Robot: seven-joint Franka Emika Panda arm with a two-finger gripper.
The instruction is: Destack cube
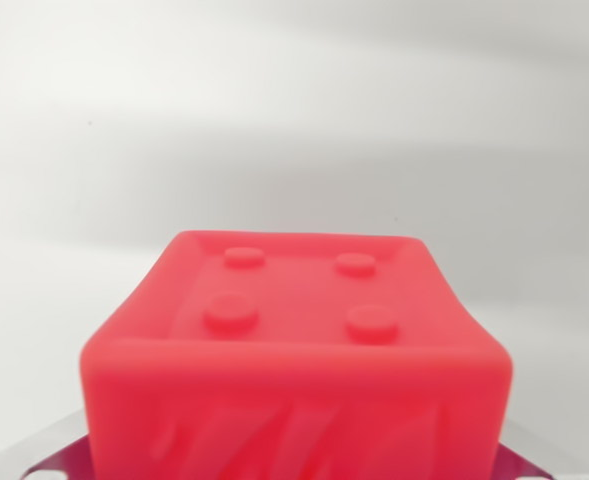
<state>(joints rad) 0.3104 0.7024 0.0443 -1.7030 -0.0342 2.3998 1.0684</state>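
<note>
Nearest the lens, along the bottom edge of the wrist view, a strip of shiny grey metal (49,462) showed on the wrist view's left and again at the lower right corner, most likely part of the gripper, though too little of it appeared to be sure. Only the tips of the two fingers were visible, one on each side of the red cube, so I cannot tell exactly how far they were parted or whether they had hold of anything. Just above that strip, filling the lower middle of the view, sat the red cube (294,360). Its near face was blurred by closeness and carried slanting raised ridges. Its top face was sunken inside a raised rim and bore four round studs (230,310), two nearer and two farther. What the cube stood on was hidden beneath it, so whether another cube lay under it could not be told. Beyond the cube stretched a plain pale surface (294,110), crossed by soft grey shadows.
</note>
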